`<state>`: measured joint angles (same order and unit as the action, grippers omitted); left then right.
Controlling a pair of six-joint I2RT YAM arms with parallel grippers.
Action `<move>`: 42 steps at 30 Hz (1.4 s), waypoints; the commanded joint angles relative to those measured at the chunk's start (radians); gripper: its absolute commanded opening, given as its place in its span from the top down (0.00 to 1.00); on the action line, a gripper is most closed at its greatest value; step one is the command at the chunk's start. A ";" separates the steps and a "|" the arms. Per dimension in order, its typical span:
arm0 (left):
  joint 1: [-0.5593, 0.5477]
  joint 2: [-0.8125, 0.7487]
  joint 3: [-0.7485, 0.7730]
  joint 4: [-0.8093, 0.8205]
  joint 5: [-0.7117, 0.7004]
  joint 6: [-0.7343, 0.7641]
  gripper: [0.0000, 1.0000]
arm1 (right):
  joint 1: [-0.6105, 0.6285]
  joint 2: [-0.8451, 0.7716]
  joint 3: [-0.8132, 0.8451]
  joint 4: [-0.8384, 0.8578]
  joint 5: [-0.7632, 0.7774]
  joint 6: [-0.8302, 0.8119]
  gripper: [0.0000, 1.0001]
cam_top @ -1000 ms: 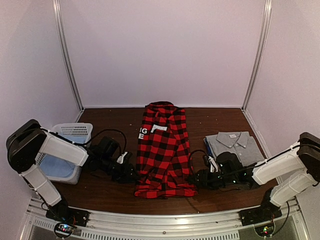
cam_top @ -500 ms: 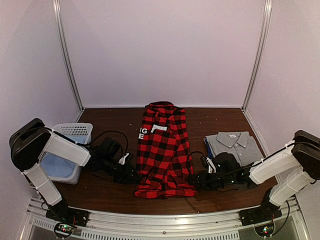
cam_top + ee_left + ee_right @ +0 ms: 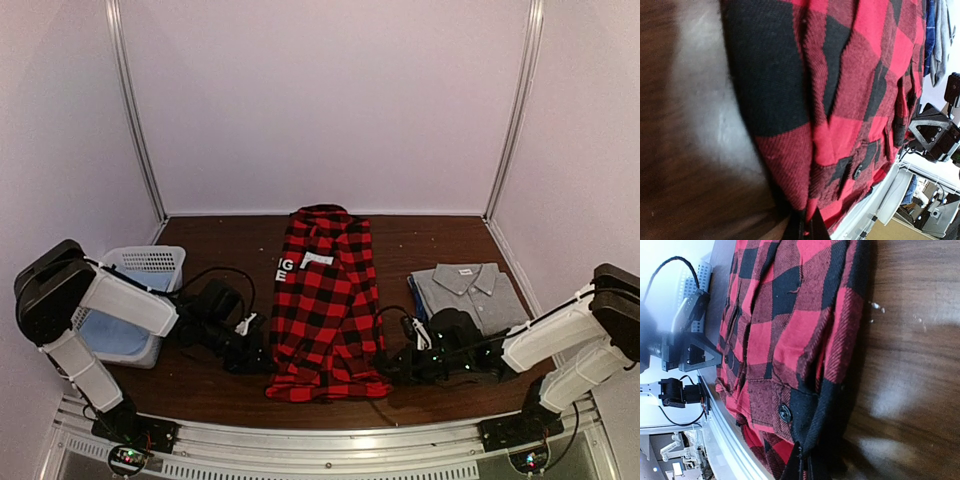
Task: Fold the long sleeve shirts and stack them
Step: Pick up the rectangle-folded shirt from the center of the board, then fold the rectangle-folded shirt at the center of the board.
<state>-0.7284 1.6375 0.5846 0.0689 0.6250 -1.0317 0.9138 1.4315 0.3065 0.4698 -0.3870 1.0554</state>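
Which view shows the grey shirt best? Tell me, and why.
Top external: the grey shirt lies folded, collar visible, right of the flannel, with the right arm covering its near edge. Left wrist catches only a grey strip at its upper right edge, probably this shirt. Right wrist shows none of it, only flannel.

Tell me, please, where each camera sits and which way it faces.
Top external: above and behind the arms, looking down on the table; both arms flank the flannel shirt.
Left wrist: low at the shirt's near-left corner, facing right; left tool pinches cloth at bottom.
Right wrist: low at the near-right corner, facing left; right tool pinches cloth likewise.
Shared: both wrist views show the hem and the opposite arm.
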 commanded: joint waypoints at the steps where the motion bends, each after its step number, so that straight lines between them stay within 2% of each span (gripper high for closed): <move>1: -0.012 -0.101 -0.050 -0.050 0.000 -0.016 1.00 | 0.021 -0.083 -0.039 0.022 0.026 0.053 1.00; 8: -0.012 -0.182 -0.044 -0.057 0.020 -0.029 1.00 | 0.025 -0.163 0.024 -0.074 0.058 0.036 1.00; 19: 0.036 -0.199 0.017 0.067 0.085 -0.159 1.00 | -0.021 -0.096 0.177 -0.097 0.071 -0.005 1.00; 23: 0.086 -0.131 0.065 0.112 0.113 -0.190 1.00 | -0.079 -0.040 0.264 -0.114 0.069 -0.049 1.00; 28: 0.168 -0.019 0.112 0.249 0.165 -0.255 1.00 | -0.185 0.056 0.362 -0.105 0.059 -0.090 1.00; 33: 0.241 0.117 0.216 0.296 0.138 -0.261 1.00 | -0.273 0.190 0.435 -0.050 0.027 -0.109 1.00; 38: 0.277 0.266 0.304 0.355 0.128 -0.284 1.00 | -0.316 0.336 0.523 -0.016 -0.012 -0.128 1.00; 42: 0.280 0.318 0.330 0.349 0.113 -0.280 1.00 | -0.323 0.411 0.566 -0.012 -0.029 -0.139 1.00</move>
<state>-0.4545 1.9202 0.8856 0.3584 0.7555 -1.3037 0.5983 1.8015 0.8280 0.4171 -0.3874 0.9463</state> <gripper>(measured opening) 0.023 0.009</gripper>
